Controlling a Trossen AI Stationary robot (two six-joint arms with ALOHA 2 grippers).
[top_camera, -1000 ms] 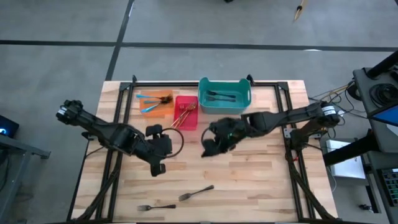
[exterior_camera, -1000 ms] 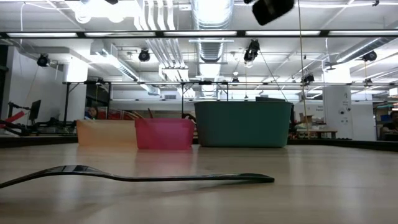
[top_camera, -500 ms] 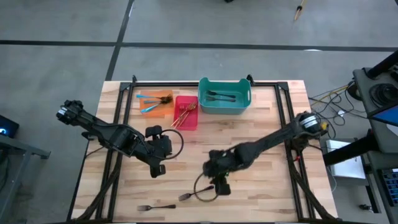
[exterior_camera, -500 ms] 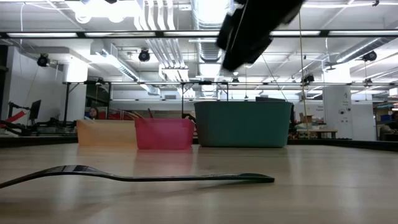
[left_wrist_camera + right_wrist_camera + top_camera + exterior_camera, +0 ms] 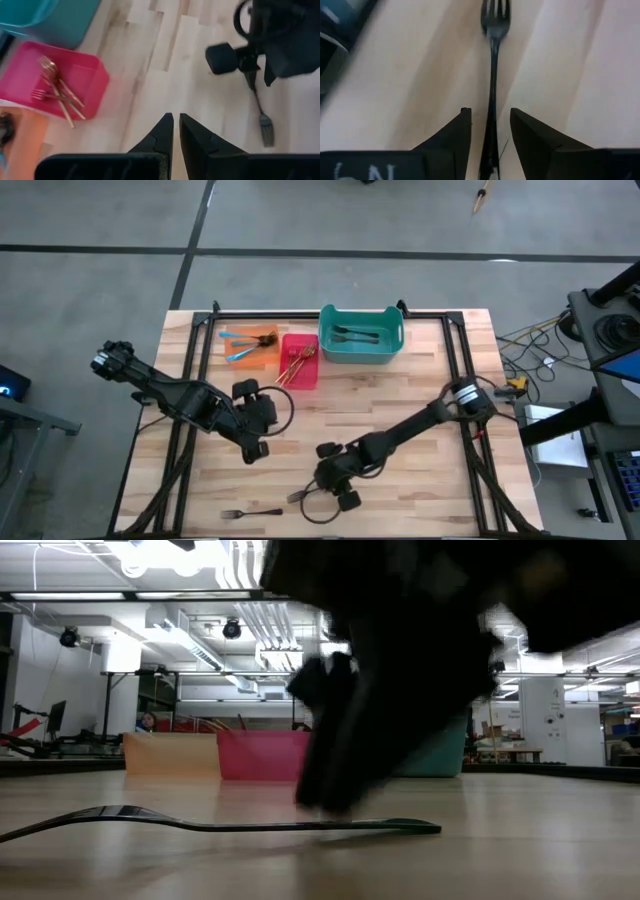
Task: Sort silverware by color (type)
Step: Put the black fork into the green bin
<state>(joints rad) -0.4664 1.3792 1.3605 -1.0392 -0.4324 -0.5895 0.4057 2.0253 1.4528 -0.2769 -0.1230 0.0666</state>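
Two dark grey forks lie on the wooden table near its front edge. One fork [image 5: 252,511] lies alone. The other fork [image 5: 492,60] lies flat with its handle running between the open fingers of my right gripper [image 5: 490,111], which stands low over it [image 5: 325,485]; the fingers stand either side without touching. In the low view my right gripper [image 5: 330,790] is a dark bulk just behind a fork [image 5: 220,824]. My left gripper [image 5: 176,120] is shut on nothing, above the table's left middle [image 5: 255,450].
Three bins stand in a row at the far edge: a teal bin [image 5: 390,345] with dark forks, a red bin [image 5: 300,375] with gold forks [image 5: 55,92], and an orange bin [image 5: 262,358] with blue-handled forks. Bare table lies between the bins and the two forks.
My right gripper has swung from beside the teal bin toward the table's near edge and down, rolling as it went, until it stands over the fork's handle. Both forks have stayed where they were. My left gripper has kept still.
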